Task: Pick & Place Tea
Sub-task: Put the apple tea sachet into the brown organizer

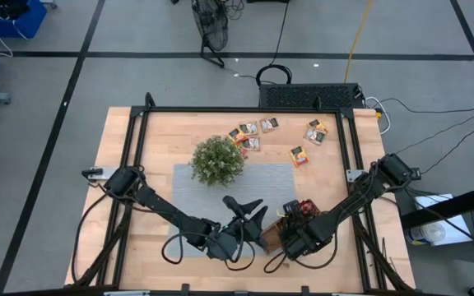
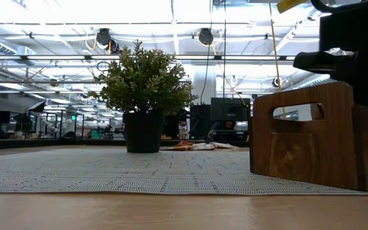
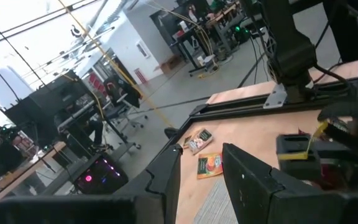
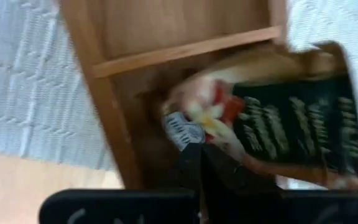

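While the right hand (image 1: 296, 220) sits low over the wooden tray (image 1: 280, 234) at the near edge of the grey mat (image 1: 262, 185), its fingers (image 4: 194, 163) are pressed together, and the right wrist view shows them down inside a tray compartment right against a dark tea sachet (image 4: 291, 134); whether the sachet is actually pinched cannot be told. The left hand (image 1: 252, 212) is held level, well above the table, its fingers (image 3: 253, 180) spread part-way with nothing between them. Most of the tea (image 1: 253, 136) lies loose on the bare wood at the far side of the surface (image 1: 118, 164), in a scattered cluster behind the plant, with a couple of sachets (image 1: 316, 131) farther toward the right arm's side and one orange sachet (image 1: 299, 154) nearer the mat's far corner. The potted plant (image 1: 217, 159) stands upright on the mat's far edge, between the left arm and the loose sachets. In the low view the tray wall (image 2: 305, 137) with its handle slot fills the right side, the plant (image 2: 144, 89) well apart from it
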Controlling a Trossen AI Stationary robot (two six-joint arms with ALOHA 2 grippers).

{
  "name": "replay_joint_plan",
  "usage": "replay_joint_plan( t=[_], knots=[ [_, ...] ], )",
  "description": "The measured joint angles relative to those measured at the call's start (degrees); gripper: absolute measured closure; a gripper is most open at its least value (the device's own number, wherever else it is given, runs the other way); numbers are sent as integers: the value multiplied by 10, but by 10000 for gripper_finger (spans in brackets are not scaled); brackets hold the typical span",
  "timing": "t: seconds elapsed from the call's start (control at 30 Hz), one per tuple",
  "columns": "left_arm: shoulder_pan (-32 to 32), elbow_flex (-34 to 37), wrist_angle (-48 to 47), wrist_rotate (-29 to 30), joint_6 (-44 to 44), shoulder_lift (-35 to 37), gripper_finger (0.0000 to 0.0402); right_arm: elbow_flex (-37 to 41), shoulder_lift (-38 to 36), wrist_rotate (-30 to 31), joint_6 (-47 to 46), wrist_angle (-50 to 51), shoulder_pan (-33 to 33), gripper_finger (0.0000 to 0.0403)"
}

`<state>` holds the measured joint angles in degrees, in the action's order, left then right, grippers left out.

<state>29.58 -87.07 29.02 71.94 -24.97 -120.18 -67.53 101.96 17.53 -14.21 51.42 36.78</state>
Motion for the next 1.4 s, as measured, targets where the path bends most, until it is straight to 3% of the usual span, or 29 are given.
replay_joint_plan(
  t=[0.17, 0.43, 0.7, 1.0, 1.27, 1.4],
  knots=[
    [0, 0, -4, 0, 1, 0, 279, 0, 0, 63, -3, -2, 10, 403],
    [0, 0, -6, 0, 3, 0, 279, 0, 0, 64, -13, -2, 20, 403],
    [0, 0, -5, 0, 3, 0, 279, 0, -3, 3, -15, -21, 20, 403],
    [-2, 0, -5, 0, 3, 0, 279, 0, -3, -11, 55, -92, 14, 403],
    [-2, 0, -5, 0, 3, 0, 279, 0, -3, 100, 62, -96, 11, 403],
    [-2, 0, -5, 0, 3, 0, 279, 0, -3, 110, 61, -96, 14, 403]
  ],
)
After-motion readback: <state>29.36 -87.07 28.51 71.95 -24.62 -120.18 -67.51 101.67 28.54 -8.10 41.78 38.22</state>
